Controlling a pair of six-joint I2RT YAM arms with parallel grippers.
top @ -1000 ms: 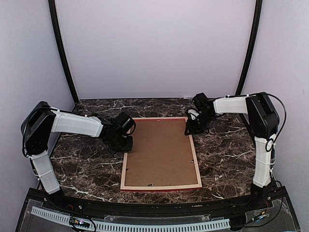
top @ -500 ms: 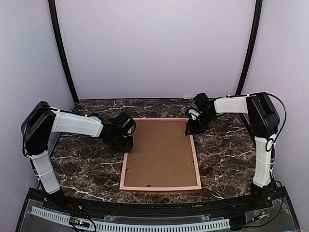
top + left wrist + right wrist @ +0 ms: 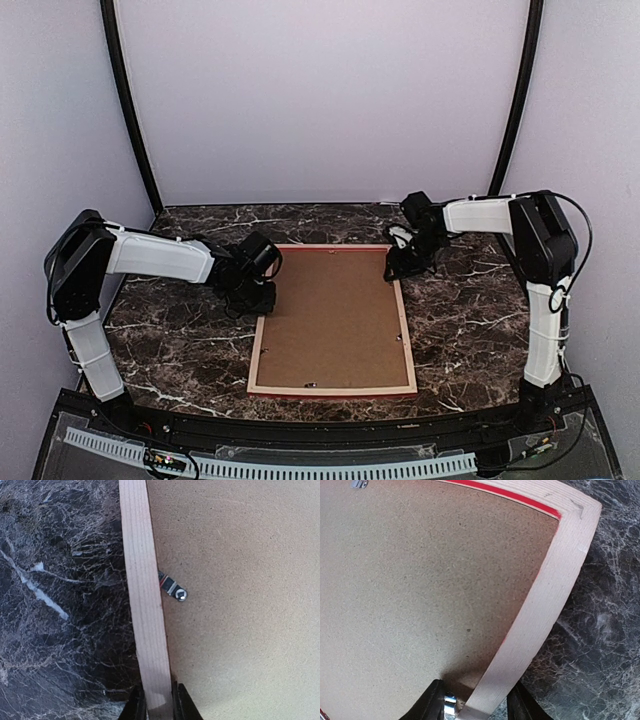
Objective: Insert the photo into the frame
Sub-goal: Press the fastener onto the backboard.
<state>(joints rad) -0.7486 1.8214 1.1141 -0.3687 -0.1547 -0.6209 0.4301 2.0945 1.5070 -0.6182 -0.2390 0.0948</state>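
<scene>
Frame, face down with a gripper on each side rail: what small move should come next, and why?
Probably raise the right gripper straight off the frame. Its jaws straddle the right rail with a gap on the inner side, so it seems not to grip, while the left gripper pinches the left rail and the frame lies flat on the table.

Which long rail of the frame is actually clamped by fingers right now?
The left rail: the left gripper pinches it. The right gripper only straddles the right rail, gaps showing.

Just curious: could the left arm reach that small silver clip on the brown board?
Probably yes: the small silver clip lies uncovered near the left gripper, whose jaws clamp the pale wooden frame rail.
</scene>
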